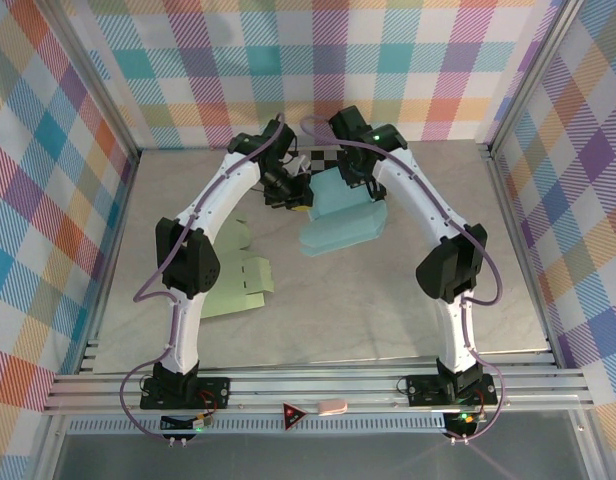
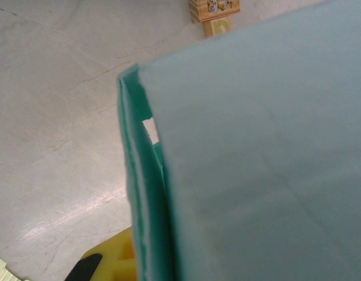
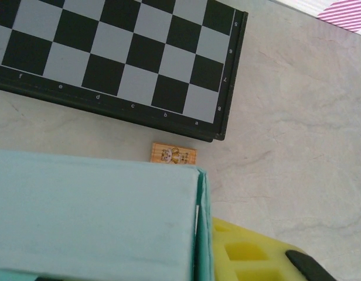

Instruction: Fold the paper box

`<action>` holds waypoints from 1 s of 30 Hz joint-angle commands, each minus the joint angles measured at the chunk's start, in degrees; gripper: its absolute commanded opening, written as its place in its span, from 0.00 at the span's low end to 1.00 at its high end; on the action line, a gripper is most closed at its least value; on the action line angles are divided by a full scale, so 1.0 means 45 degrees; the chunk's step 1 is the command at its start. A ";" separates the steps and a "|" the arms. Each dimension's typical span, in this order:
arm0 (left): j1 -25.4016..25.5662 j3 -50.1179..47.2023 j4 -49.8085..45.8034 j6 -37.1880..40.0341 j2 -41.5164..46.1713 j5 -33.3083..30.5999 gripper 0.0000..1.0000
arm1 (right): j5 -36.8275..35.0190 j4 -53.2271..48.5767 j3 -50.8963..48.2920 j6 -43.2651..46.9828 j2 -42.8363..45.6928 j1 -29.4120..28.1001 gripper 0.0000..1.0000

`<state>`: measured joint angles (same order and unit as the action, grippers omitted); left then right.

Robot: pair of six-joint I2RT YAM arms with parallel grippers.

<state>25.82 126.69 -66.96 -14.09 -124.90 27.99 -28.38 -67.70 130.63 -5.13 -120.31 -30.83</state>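
The blue-green paper box (image 1: 340, 215) is near the middle of the counter (image 1: 388, 310), between the two arms. The left pincer (image 1: 286, 192) is closed, right by the box's edge. The right pincer (image 1: 351, 182) is at the box's top; its fingers are a little apart.

**Inspector:** You have the paper box (image 1: 340, 222) at the rear middle of the worktop (image 1: 388, 310): pale teal card, partly folded.
**Operator:** Its edge?
**Inspector:** One side wall is folded double, a small gap showing.
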 commanded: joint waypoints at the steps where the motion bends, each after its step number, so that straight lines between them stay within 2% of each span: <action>1: 0.0255 0.0489 -0.0210 0.0337 0.0374 0.0654 0.00 | -0.0403 0.0104 0.0443 -0.0189 -0.0244 -0.0061 0.19; 3: 0.0264 0.0532 -0.0218 0.0330 0.0373 0.0625 0.00 | -0.0493 0.0119 0.0441 -0.0262 -0.0256 -0.0073 0.10; 10: 0.0314 0.0614 -0.0260 0.0242 0.0349 0.0524 0.00 | -0.1270 -0.0069 0.0454 -0.0404 -0.0244 -0.0111 0.00; 17: 0.0354 0.0908 -0.0423 0.0166 0.0183 0.0404 0.00 | -0.3525 -0.0326 0.0444 -0.0482 -0.0507 -0.0433 0.00; 21: 0.0355 0.0927 -0.0387 0.0086 0.0159 0.0337 0.00 | -0.3492 -0.0243 0.0444 -0.0434 -0.0528 -0.0523 0.00; 22: 0.0353 0.0928 -0.0396 0.0064 0.0142 0.0297 0.00 | -0.3185 -0.0242 0.0462 -0.0424 -0.0484 -0.0513 0.01; 25: 0.0321 0.0938 -0.0443 -0.0163 0.0091 0.0125 0.00 | -0.2025 -0.0297 0.0500 -0.0476 -0.0231 -0.0503 0.16; 30: 0.0163 0.0812 -0.0116 -0.0809 0.0101 0.0145 0.00 | -0.0665 -0.0545 -0.0066 -0.1027 0.0336 -0.0356 0.31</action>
<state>26.48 128.53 -67.46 -16.40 -125.10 26.81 -36.25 -68.97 131.22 -8.25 -121.25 -32.80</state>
